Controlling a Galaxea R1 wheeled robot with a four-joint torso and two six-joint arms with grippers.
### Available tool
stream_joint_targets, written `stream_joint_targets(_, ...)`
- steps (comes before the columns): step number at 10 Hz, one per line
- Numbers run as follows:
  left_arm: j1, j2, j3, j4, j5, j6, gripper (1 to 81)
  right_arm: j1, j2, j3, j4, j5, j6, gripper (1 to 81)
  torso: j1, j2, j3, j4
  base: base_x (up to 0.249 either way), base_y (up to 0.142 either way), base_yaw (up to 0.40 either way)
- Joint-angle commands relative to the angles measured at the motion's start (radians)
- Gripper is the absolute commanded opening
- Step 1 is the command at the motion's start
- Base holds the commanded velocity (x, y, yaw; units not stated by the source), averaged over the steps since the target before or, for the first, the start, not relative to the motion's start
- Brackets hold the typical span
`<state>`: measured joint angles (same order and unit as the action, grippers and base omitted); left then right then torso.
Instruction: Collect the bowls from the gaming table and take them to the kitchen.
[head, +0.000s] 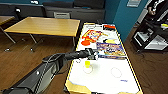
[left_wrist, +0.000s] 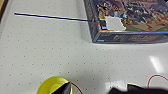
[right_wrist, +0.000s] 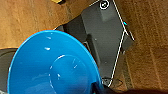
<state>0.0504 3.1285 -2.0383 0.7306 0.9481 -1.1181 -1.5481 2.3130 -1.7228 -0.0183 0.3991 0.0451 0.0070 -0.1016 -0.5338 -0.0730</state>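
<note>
The gaming table (head: 107, 77) has a glossy white top with faint circles and a wood rim. On it stands the yellow bowl (head: 87, 64), just in front of my left gripper (head: 93, 56), which reaches in over the table's left rim. In the left wrist view the yellow bowl (left_wrist: 53, 86) sits at one dark fingertip (left_wrist: 66, 88), the other is far off, and the left gripper (left_wrist: 97, 90) is open. The blue bowl (right_wrist: 50, 67) hangs over my dark base and the wood floor, with my right gripper (right_wrist: 98, 89) shut on its rim.
Flat colourful game boxes (head: 110, 48) and an orange piece (head: 85, 42) cover the table's far half; one box (left_wrist: 130, 20) lies close to the left gripper. A brown wooden table (head: 45, 25) stands to the left. At the right are a black cart (head: 152, 37) and a person (head: 154, 7).
</note>
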Motion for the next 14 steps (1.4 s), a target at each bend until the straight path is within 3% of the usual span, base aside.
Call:
stream_joint_targets(1, -0.174, 0.046, -0.006, 0.029, 0.023, 0.006, 81.1, 0.002, -0.038, 0.009, -0.025, -0.063, -0.004, 1.0, 0.0, 0.0, 0.0, 0.0, 0.0, 0.0, 0.0)
stream_joint_targets(6, -0.137, 0.082, -0.031, 0.073, 0.021, 0.006, 81.1, 0.015, -0.03, 0.009, -0.023, -0.085, -0.004, 1.0, 0.0, 0.0, 0.0, 0.0, 0.0, 0.0, 0.0)
stream_joint_targets(14, -0.079, 0.1, -0.028, 0.09, 0.021, 0.006, 81.1, 0.025, -0.007, -0.014, -0.023, -0.103, -0.004, 1.0, 0.0, 0.0, 0.0, 0.0, 0.0, 0.0, 0.0)
